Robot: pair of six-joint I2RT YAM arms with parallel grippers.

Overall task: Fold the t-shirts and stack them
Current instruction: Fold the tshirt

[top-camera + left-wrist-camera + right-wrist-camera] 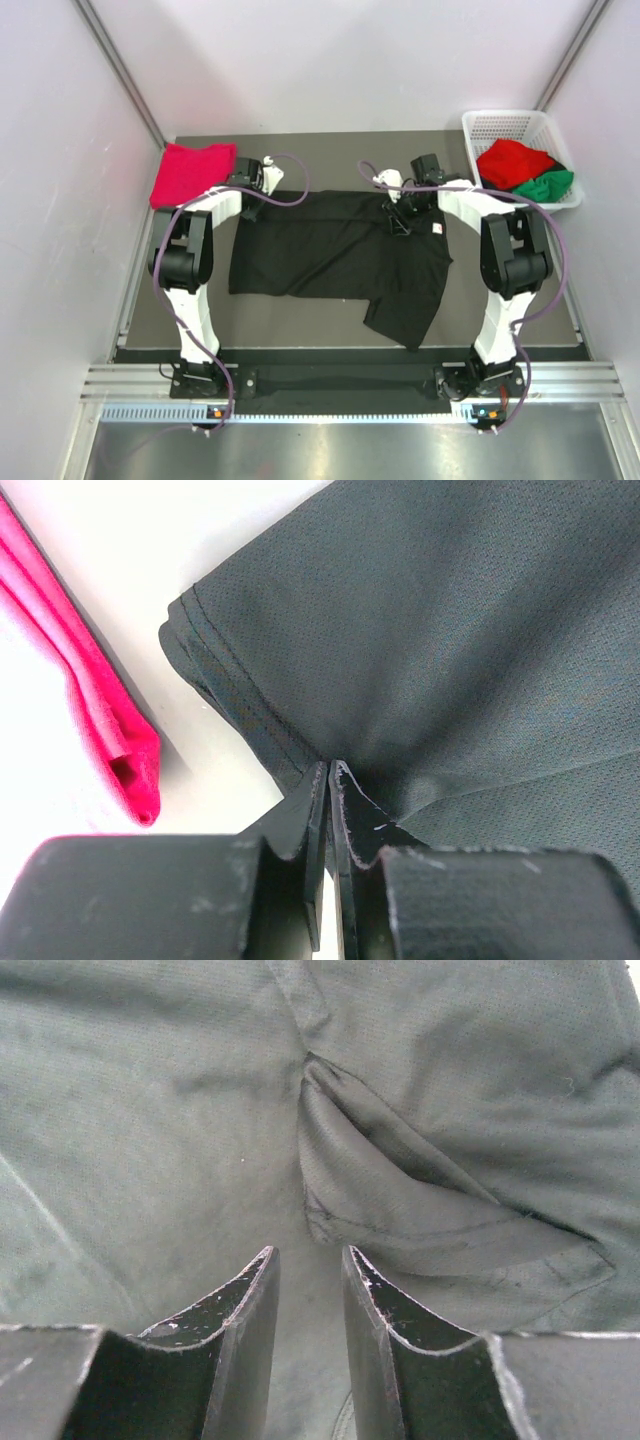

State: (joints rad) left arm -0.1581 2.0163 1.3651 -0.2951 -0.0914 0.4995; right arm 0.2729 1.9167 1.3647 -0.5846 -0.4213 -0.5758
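The black t-shirt (330,250) lies spread across the middle of the dark counter (300,325), its far edge running between the two arms and one lower corner trailing toward the near right. The left pincer (252,210) sits at the shirt's far left corner; the left wrist view shows this pincer (329,770) with its jaws pressed together on the stitched hem of the black t-shirt (450,630), the cloth fanning out from the grip in shallow creases. The right pincer (398,220) is over the shirt's far right part, near a small white tag (437,228). In the right wrist view the right pincer (308,1255) has its jaws apart with a narrow gap, pointing down at the black t-shirt (150,1110) just short of a folded, hemmed flap (420,1220), and nothing shows pinched between the tips. A folded crimson-pink t-shirt (192,172) rests at the far left corner, just beside the held hem (100,710). At the far right a white mesh basket (500,118) holds a red t-shirt (512,160) and a green t-shirt (548,185).
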